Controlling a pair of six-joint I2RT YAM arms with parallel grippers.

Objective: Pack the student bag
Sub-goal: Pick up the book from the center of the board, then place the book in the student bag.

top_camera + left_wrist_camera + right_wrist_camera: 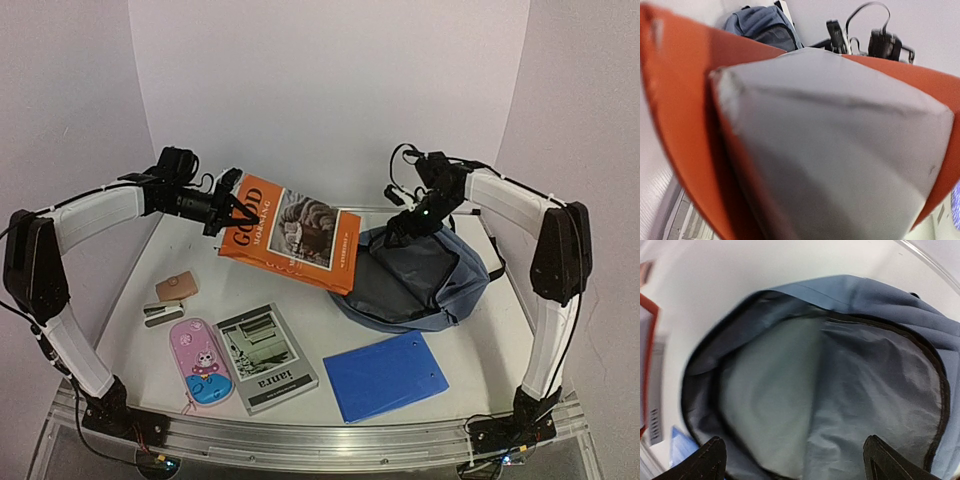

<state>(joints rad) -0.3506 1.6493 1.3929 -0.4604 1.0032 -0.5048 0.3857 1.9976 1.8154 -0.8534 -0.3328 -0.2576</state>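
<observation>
The student bag (425, 285) lies at the right of the table, slate-blue, its mouth open toward the left and its grey lining (805, 370) showing. My left gripper (232, 212) is shut on the upper left corner of an orange "Good Morning" book (295, 238) and holds it tilted in the air, its right edge over the bag's mouth. The book fills the left wrist view (685, 100), hiding the fingers. My right gripper (402, 226) hovers at the bag's far rim. In the right wrist view the gripper (794, 442) is open, its fingers wide apart over the lining.
On the table in front lie a bright-blue folder (385, 375), a grey booklet (265, 357), a pink pencil case (202, 362), a small stapler (165, 313) and a brown wallet (177, 287). White walls close in the back and sides.
</observation>
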